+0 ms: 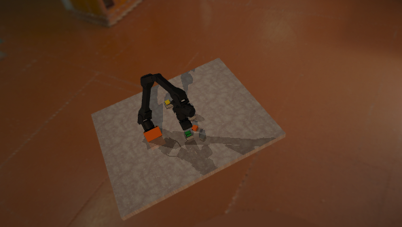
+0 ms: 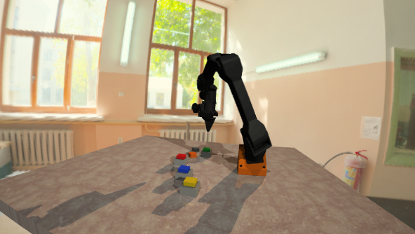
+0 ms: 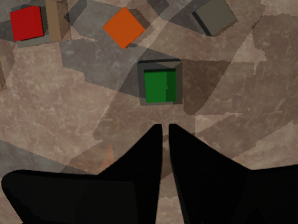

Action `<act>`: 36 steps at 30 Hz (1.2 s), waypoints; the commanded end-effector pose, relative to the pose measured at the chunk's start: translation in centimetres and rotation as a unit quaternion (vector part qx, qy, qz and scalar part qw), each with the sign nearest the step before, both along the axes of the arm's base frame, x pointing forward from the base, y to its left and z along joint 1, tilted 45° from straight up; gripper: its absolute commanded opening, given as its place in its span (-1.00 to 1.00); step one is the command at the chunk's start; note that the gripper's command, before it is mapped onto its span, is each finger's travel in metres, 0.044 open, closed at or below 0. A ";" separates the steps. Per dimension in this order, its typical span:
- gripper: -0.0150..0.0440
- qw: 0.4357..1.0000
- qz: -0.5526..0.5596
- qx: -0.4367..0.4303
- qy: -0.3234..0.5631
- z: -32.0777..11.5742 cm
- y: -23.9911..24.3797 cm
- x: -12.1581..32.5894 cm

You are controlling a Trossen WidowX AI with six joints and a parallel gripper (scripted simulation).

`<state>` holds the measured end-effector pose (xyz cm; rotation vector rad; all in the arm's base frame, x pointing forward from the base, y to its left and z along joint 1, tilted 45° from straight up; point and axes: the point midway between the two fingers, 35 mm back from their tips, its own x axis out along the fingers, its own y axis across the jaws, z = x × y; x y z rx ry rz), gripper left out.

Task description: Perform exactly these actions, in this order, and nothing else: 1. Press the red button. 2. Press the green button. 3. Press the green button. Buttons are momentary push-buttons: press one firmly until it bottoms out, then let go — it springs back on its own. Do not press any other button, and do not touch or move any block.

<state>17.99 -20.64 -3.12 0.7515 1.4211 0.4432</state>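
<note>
The green button point(image 1: 188, 134) point(image 2: 206, 149) point(image 3: 159, 86) sits on a grey base, its cap standing up. My gripper point(image 2: 208, 130) point(image 3: 164, 131) is shut with nothing between its fingertips, which point down high above the table. In the wrist view the green button shows just beyond the fingertips, with a gap between them. The red button point(image 2: 181, 156) point(image 3: 26, 23) stands with its cap up, at the upper left of the wrist view. In the top view the arm hides its red cap.
An orange block point(image 1: 195, 128) point(image 2: 192, 154) point(image 3: 124, 27) lies between the red and green buttons. A dark grey block point(image 2: 195, 149) point(image 3: 216, 17) lies beyond the green one. A tan block point(image 3: 56, 20) is beside the red button. The blue button point(image 2: 184, 169) and yellow button point(image 1: 168, 102) point(image 2: 190, 181) stand nearer the exterior camera.
</note>
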 end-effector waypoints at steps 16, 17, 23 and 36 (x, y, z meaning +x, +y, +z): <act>-0.42 1.000 0.014 -0.007 -0.009 -4.9 4.6 1.0; -0.42 1.000 0.014 -0.007 -0.009 -5.0 4.7 1.1; -0.42 1.000 0.014 -0.007 -0.009 -5.7 5.4 1.2; -0.42 1.000 0.014 -0.006 -0.009 -6.8 6.5 1.4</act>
